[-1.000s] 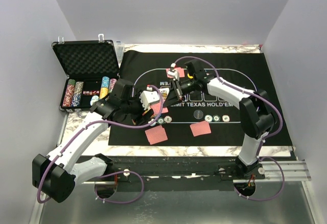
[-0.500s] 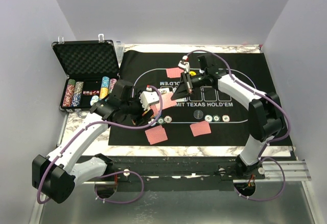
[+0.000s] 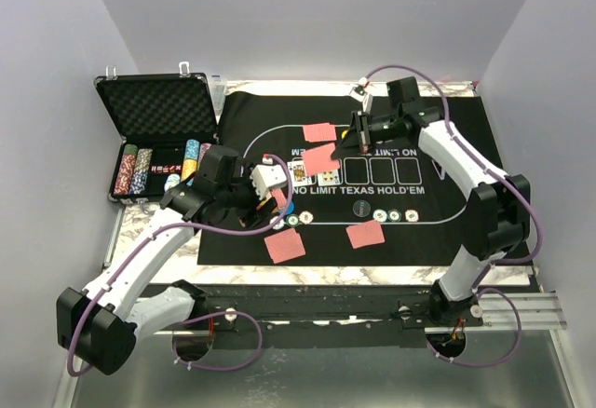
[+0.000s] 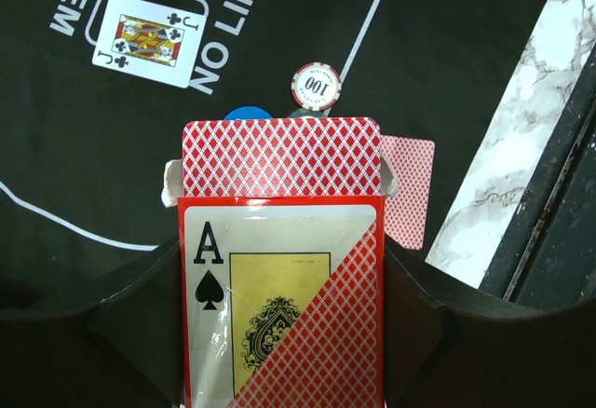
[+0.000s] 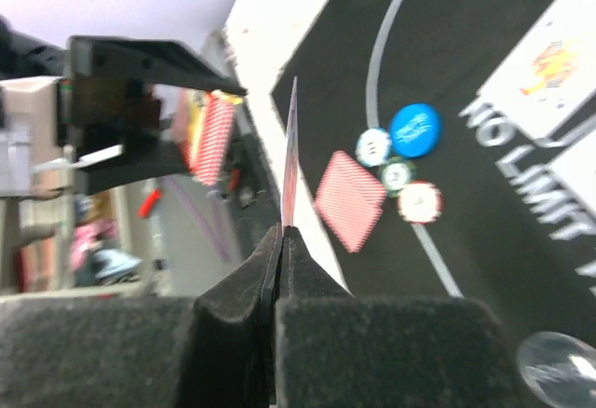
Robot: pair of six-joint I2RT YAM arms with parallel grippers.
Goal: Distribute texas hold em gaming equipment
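Nearest, the left pincer (image 3: 267, 187) is gripping the red-orange card box (image 4: 279, 287) across its sides, jaws part-spread around it, above the near-left of the felt mat (image 3: 466, 231) and just over a striped poker chip (image 4: 316, 85). The box is looking light and crushable, so a gentle squeeze on its side walls should be enough. Farther off, the right pincer (image 5: 281, 236) is clamping shut on the edge of one red-backed playing card (image 5: 291, 147), raised over the mat's far half. The card is likely thin, slick and bendy, and best held firmly near an edge.
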